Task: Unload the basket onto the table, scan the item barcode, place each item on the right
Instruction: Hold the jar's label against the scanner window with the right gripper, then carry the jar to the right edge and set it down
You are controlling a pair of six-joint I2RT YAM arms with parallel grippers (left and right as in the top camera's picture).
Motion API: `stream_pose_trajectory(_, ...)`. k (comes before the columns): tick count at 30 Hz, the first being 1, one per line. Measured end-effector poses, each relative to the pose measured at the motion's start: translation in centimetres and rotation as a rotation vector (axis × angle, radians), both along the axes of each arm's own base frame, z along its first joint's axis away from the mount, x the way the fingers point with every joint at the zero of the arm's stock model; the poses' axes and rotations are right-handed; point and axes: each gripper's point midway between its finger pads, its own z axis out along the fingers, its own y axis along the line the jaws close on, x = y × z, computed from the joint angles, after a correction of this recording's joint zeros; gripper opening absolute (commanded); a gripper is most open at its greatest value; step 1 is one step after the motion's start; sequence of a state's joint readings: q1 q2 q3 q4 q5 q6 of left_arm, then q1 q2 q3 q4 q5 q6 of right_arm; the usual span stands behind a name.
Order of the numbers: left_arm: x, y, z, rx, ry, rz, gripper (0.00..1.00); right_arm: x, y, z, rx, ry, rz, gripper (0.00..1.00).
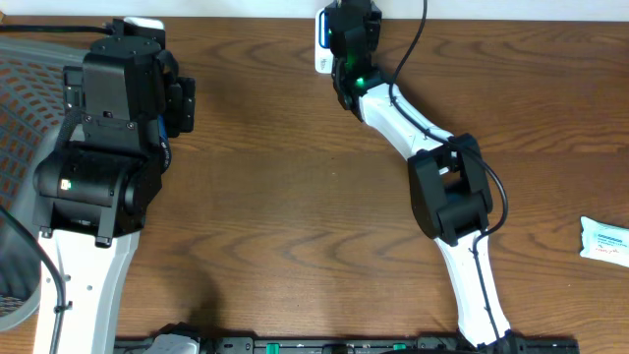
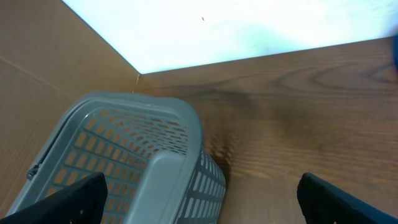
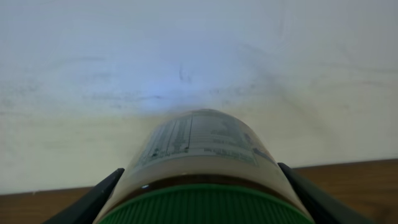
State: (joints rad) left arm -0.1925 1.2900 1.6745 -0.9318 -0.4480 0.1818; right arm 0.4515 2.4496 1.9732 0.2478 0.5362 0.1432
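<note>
In the right wrist view, a bottle [image 3: 199, 146] with a green ribbed cap [image 3: 205, 208] and a printed label fills the space between the two dark fingers. My right gripper [image 3: 200, 177] is shut on it, and the bottle points at a pale wall with a faint blue glow [image 3: 158, 93]. Seen from overhead, the right gripper [image 1: 346, 34] is at the table's far edge, next to a white scanner [image 1: 321, 44] with a blue light. The bottle is hidden there. My left gripper [image 2: 208, 199] stands wide open above a basket corner, holding nothing.
A grey slatted basket [image 2: 124, 143] sits at the table's left edge, also visible overhead as the basket [image 1: 20, 118]. A white packet [image 1: 604, 239] lies at the far right. The right arm [image 1: 447, 197] crosses the table's middle right.
</note>
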Motion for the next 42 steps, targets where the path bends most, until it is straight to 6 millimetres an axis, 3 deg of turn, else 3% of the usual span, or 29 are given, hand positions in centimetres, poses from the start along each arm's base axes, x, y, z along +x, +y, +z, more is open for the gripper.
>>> stream_pose_trajectory(4,0.0,0.0,0.0,0.0,0.0,0.0,0.98,0.4,0.7,-0.9,-0.028,-0.037,0.012,0.46)
stream_pose_trajectory(12,0.0,0.0,0.0,0.0,0.0,0.0,0.98,0.6,1.9,-5.6,-0.127,-0.029,0.04,0.45)
stream_pose_trajectory(19,0.0,0.0,0.0,0.0,0.0,0.0,0.98,0.3,2.5,-5.0,-0.17,-0.054,0.044,0.47)
stream_pose_trajectory(24,0.0,0.0,0.0,0.0,0.0,0.0,0.98,0.2,1.4,-4.1,-0.183,-0.078,-0.029,0.49)
stream_pose_trajectory(31,0.0,0.0,0.0,0.0,0.0,0.0,0.98,-1.7,0.4,-5.2,-0.337,0.102,-0.08,0.47)
stream_pose_trajectory(33,0.0,0.0,0.0,0.0,0.0,0.0,0.98,-2.9,0.0,-4.2,-0.385,0.163,-0.084,0.49)
stream_pose_trajectory(37,0.0,0.0,0.0,0.0,0.001,0.0,0.98,-5.7,-1.8,0.6,-0.437,0.268,-0.092,0.5)
stream_pose_trajectory(38,0.0,0.0,0.0,0.0,0.0,0.0,0.98,-7.0,-3.2,3.9,-0.425,0.274,-0.118,0.5)
stream_pose_trajectory(39,0.0,0.0,0.0,0.0,0.0,0.0,0.98,-7.8,-4.1,5.5,-0.41,0.287,-0.125,0.51)
stream_pose_trajectory(42,0.0,0.0,0.0,0.0,0.001,0.0,0.98,-12.6,-8.9,7.2,-0.371,0.477,-0.15,0.51)
